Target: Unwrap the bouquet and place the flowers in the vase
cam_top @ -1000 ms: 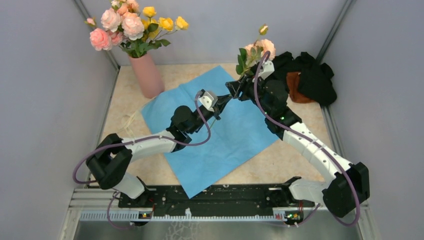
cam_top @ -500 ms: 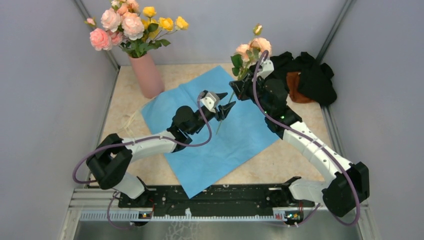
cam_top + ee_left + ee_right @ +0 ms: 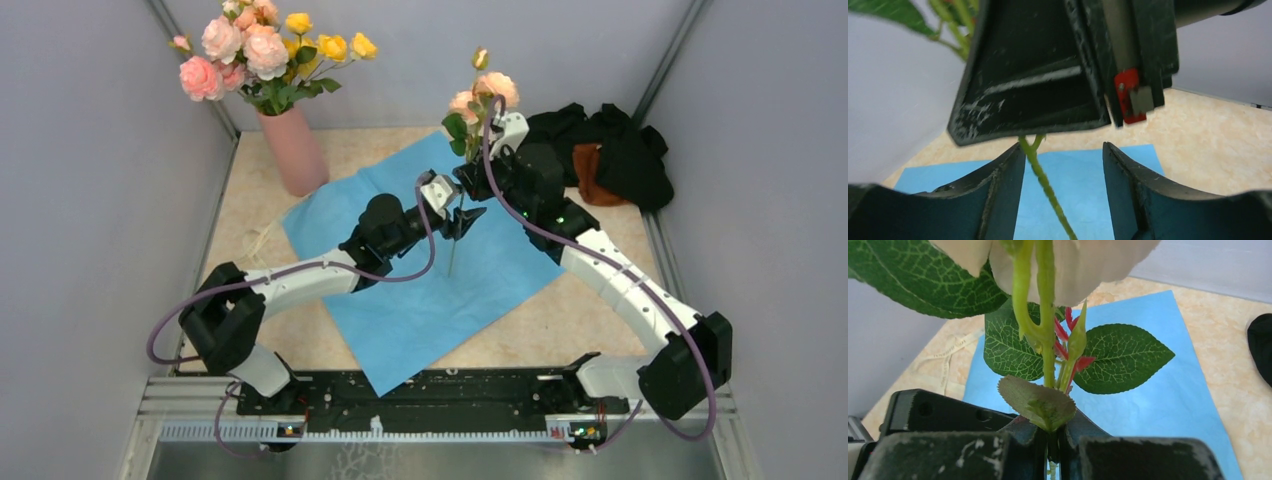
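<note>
The salmon-pink vase [image 3: 293,150] stands at the back left with several pink and yellow flowers [image 3: 262,50] in it. The bouquet's blue wrapping paper [image 3: 420,280] lies spread flat. My right gripper [image 3: 468,185] is shut on the green stem [image 3: 1047,340] of a peach-pink rose with a small bud [image 3: 487,88], holding it upright above the paper. Just below it, my left gripper [image 3: 462,218] is open. The hanging stem [image 3: 1045,185] passes between its fingers, close to the left finger [image 3: 1003,175].
A black and brown cloth heap [image 3: 610,150] lies at the back right. A cream ribbon [image 3: 258,240] lies on the table left of the paper. Grey walls close in on both sides.
My left gripper has opened and let go of the stem. My right gripper has shut on it.
</note>
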`<control>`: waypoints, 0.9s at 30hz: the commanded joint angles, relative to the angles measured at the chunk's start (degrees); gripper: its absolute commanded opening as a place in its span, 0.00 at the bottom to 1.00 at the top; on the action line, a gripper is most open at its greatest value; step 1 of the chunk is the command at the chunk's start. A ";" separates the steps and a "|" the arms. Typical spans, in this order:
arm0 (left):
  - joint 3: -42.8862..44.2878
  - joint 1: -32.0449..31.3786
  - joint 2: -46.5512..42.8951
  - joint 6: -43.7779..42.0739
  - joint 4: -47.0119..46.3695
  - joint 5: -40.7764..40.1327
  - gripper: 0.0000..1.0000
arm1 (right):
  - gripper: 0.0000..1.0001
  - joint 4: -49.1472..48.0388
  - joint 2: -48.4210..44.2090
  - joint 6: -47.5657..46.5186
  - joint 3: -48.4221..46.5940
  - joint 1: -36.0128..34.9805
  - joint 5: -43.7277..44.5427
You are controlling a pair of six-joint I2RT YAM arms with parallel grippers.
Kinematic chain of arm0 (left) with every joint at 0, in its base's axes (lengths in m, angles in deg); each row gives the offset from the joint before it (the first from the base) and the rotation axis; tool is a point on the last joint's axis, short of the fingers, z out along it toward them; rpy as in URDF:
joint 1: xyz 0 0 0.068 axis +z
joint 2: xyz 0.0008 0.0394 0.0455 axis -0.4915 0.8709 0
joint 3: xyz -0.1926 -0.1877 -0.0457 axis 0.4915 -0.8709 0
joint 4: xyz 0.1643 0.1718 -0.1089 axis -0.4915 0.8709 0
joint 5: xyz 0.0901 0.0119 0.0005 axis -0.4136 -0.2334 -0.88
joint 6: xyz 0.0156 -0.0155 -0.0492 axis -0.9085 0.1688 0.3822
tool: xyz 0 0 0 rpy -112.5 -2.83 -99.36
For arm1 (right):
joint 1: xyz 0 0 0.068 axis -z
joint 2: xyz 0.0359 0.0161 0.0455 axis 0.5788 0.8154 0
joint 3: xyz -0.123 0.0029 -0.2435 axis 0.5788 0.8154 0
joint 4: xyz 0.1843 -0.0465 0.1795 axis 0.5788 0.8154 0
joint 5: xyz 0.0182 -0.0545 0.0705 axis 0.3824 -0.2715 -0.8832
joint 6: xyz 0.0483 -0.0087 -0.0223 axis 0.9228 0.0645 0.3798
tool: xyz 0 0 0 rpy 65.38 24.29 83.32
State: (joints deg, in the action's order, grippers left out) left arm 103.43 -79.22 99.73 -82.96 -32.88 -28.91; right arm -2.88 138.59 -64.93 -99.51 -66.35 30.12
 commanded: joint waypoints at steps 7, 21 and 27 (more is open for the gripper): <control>11.90 -0.41 1.39 -1.71 22.23 4.96 0.55 | 0.00 8.72 1.07 -8.42 -6.54 -2.71 1.67; 11.70 -0.23 0.85 0.02 24.49 2.10 0.00 | 0.00 8.66 -0.02 -9.72 -6.44 -2.86 3.13; 11.32 -0.14 1.47 0.91 22.36 3.82 0.00 | 0.00 8.91 -1.06 -9.72 -6.21 -2.83 3.12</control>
State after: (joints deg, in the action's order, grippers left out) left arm 114.44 -78.46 100.80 -81.43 -7.22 -28.45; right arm 8.24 139.62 -73.89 -103.29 -68.49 33.08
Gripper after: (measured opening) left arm 0.030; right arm 0.039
